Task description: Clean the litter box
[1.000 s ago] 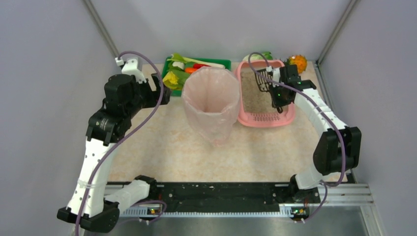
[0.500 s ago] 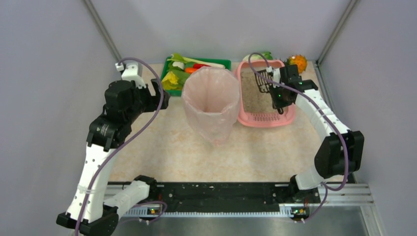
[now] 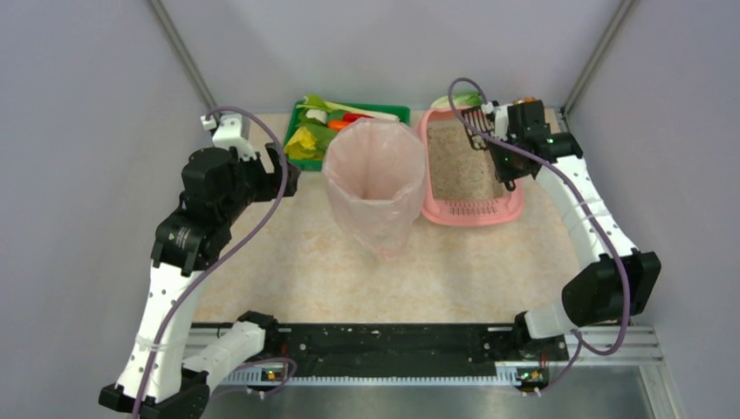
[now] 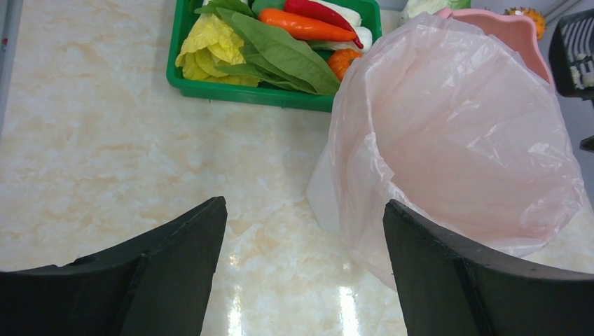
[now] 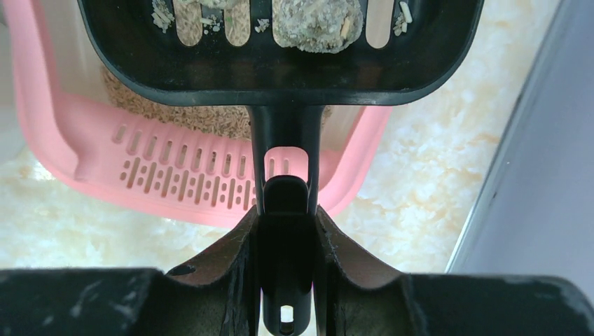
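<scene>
**Clump scooped, not yet binned**

Overhead, the pink litter box (image 3: 471, 209) sits far right on the tabletop, just beside the lined bin (image 3: 375, 170). The right hand (image 3: 499, 138) holds a black scoop (image 3: 476, 120) over its far end.

Left wrist: the left hand (image 4: 305, 206) hangs released and empty near the bin.

Right wrist: the right hand is clenched on the scoop's handle. A grey clump (image 5: 319, 24) lies in the scoop above beige litter and the slotted grate. Tipping it into the bin likely remains.
</scene>
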Tool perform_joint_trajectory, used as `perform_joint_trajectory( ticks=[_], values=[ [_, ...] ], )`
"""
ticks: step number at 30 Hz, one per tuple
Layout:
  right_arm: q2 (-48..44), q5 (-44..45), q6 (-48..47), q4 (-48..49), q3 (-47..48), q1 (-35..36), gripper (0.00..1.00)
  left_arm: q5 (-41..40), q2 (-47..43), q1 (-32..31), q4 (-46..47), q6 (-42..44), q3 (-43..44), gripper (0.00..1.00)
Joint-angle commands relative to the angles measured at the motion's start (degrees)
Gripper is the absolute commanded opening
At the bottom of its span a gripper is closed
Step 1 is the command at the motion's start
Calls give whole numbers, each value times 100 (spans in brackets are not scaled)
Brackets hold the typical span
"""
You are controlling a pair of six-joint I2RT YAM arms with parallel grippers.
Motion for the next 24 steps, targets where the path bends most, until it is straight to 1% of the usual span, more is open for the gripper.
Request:
perform_joint_trajectory(
  ticks=[1, 10, 19, 24],
  values=[
    [-315, 97, -52, -289, 654, 31, 0, -3, -125, -14, 297, 20, -37, 88],
    [16, 151, -167, -918, 1969, 167, 0, 23, -160, -14, 247, 7, -52, 88],
    [518, 502, -210, -1508, 3335, 979, 0, -18, -166, -10, 245, 13, -50, 87],
    [710, 640, -223, -1691, 3712, 1528, 0, -46, -152, -10, 239, 24, -38, 88]
  ],
)
